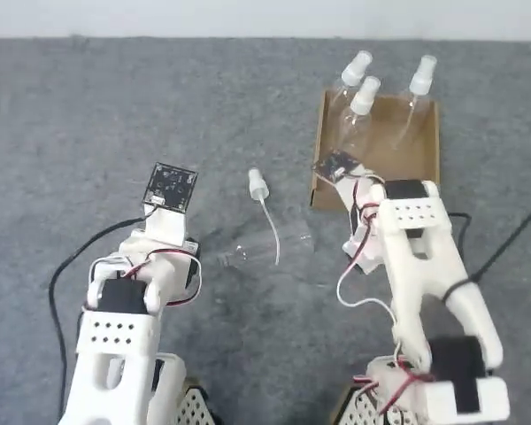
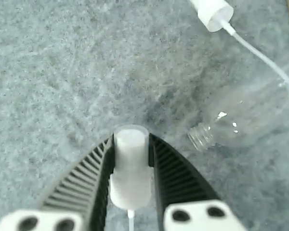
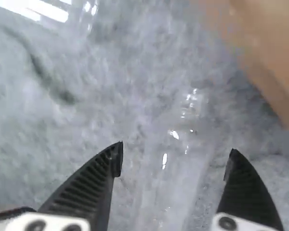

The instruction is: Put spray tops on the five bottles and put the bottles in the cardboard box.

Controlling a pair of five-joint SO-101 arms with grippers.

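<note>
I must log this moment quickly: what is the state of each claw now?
Left claw: closed, holding a white spray top.
Right claw: open, holding nothing; a clear bottle lies under it.

The bottle (image 1: 265,246) is clear, the spray top (image 2: 131,159) white, the cardboard box (image 1: 422,164) brown, the table (image 1: 115,106) mottled grey.

We mark the lying bottle (image 1: 265,248) as clock centre. The left arm (image 1: 146,283) fills 8 to 10 o'clock and the right arm (image 1: 416,248) blocks 3. There's wide bare grey mat (image 1: 88,115) past the left arm, round to 12. A loose spray top (image 1: 258,184) sits at 12, its tube draped over the bottle. The cardboard box (image 1: 420,166) is at 2, with three capped bottles (image 1: 365,99) crowding its far part and some bare floor nearer. From the left gripper (image 2: 131,139) and its held spray top (image 2: 131,178) to the bottle's neck we see bare mat.
</note>
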